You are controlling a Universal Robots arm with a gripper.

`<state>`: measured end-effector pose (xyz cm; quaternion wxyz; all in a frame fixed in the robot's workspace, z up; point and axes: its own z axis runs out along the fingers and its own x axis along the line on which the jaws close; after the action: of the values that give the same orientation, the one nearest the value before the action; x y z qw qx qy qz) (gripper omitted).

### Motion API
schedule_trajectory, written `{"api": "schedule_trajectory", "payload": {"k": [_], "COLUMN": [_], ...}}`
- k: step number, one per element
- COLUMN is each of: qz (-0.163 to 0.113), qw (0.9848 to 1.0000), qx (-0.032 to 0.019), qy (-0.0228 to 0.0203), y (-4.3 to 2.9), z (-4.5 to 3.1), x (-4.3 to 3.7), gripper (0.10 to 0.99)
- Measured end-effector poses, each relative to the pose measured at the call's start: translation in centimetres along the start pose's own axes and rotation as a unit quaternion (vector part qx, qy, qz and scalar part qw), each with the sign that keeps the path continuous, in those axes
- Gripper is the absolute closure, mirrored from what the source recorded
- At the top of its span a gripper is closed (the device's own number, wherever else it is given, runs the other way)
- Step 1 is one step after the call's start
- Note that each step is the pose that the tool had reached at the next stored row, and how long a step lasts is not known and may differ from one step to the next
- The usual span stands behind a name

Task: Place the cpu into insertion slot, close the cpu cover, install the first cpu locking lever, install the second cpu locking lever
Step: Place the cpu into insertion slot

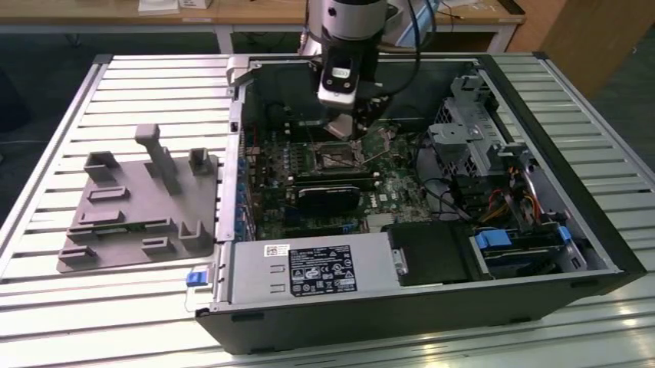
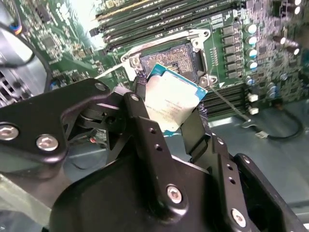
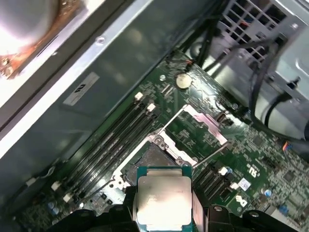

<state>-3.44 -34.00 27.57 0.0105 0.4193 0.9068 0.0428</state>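
My gripper (image 2: 170, 102) is shut on the cpu (image 2: 171, 104), a small square chip with a silver-grey top and green edge, clamped by two opposite sides. The chip hangs tilted just above the insertion slot (image 2: 169, 55), a square socket with a dark centre on the green motherboard. In the first wrist view the cpu (image 3: 164, 198) sits between the black fingers, with the insertion slot (image 3: 154, 157) just beyond it. The cpu cover (image 3: 207, 124), a silvery frame, stands flipped open behind the socket. A thin metal lever (image 2: 227, 104) lies released beside the socket. In the exterior view the gripper (image 1: 348, 126) hovers over the slot (image 1: 336, 159).
The open computer case (image 1: 573, 230) surrounds the board, with memory slots (image 2: 159, 19) beside the socket. A black card (image 1: 327, 195) lies nearer the power supply (image 1: 307, 268). Drive cages and cables (image 1: 492, 153) fill the exterior view's right. A grey fixture (image 1: 138, 203) sits outside the case.
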Motion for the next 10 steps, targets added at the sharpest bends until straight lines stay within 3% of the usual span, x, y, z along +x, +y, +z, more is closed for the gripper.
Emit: {"api": "schedule_trajectory", "payload": {"k": [5,10], "qz": [0.045,0.09], "qw": [0.999,0.9959], "qx": [-0.0003,-0.0006], "qy": [-0.0044,-0.0089], "y": [-0.01,-0.03], "z": [0.16,0.33], "x": [0.0,-0.01], "gripper": [0.549,0.549]}}
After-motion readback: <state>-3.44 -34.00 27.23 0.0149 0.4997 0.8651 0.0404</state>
